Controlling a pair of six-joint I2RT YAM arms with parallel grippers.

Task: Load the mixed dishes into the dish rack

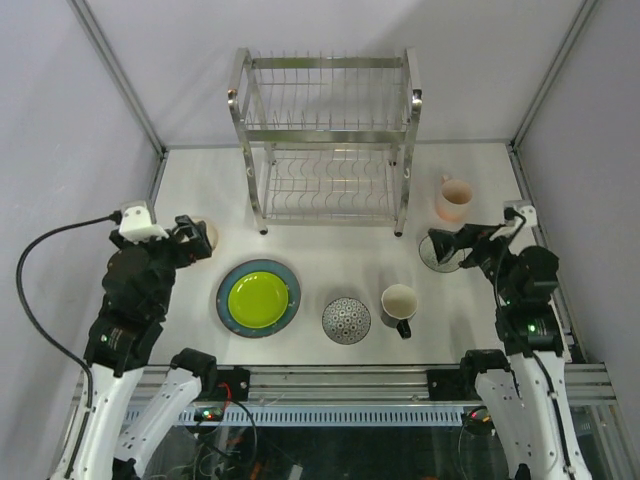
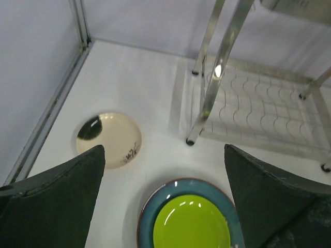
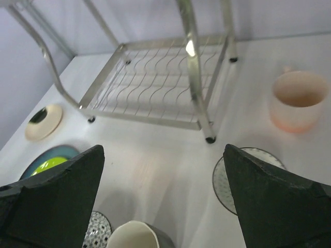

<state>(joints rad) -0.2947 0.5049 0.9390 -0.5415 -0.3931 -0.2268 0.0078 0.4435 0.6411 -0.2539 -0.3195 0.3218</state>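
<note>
Left hand is held wide open by the cream plate, right hand just as wide over the saucer, dish rack nearby.

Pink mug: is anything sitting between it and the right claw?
Nothing visible. The open right claw hangs above the grey-green saucer, and only bare table lies between it and the pink mug. The rack post stands aside.

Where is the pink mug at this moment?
In the top view, the pink mug stands upright on the right side, just right of the dish rack and near its front right post.
</note>
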